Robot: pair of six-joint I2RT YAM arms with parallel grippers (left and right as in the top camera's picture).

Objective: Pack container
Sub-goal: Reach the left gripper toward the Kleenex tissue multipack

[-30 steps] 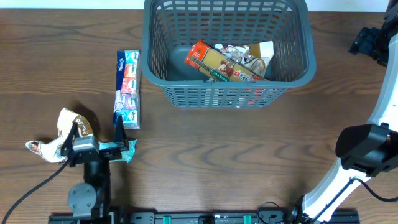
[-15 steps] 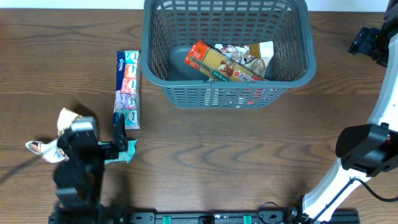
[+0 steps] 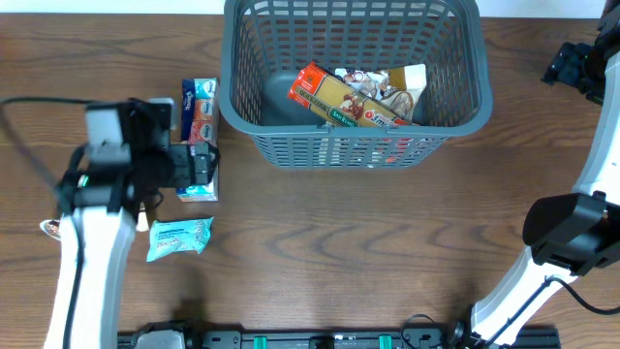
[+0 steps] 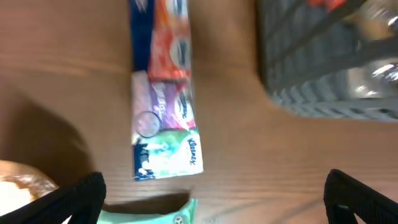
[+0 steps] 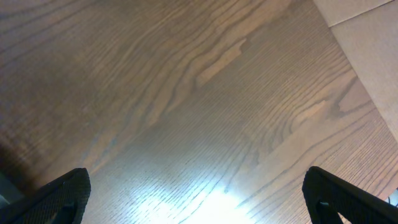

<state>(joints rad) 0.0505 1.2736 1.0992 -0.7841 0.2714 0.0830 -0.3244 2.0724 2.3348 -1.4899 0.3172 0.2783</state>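
Note:
The dark grey container (image 3: 455,116) stands at the back centre and holds a red-and-tan packet (image 3: 334,97) and other snack packets. Its corner shows in the left wrist view (image 4: 323,74). My left gripper (image 3: 199,163) is open and empty above the lower half of a long multicolour tissue-pack strip (image 3: 201,105). In the left wrist view (image 4: 214,205) the strip (image 4: 163,93) lies ahead of the jaws. A teal packet (image 3: 179,237) lies on the table near the front. My right gripper (image 3: 579,68) is open and empty at the far right, over bare wood (image 5: 199,199).
A brown-and-white packet (image 3: 48,229) lies at the left, mostly hidden under my left arm; it also shows in the left wrist view (image 4: 18,186). The right arm's base (image 3: 567,237) stands at the front right. The table's back edge runs behind the container.
My left arm has moved from the front-left, by the teal and brown packets, and swung back over the tissue strip. The teal packet now lies uncovered. The right arm has not moved.

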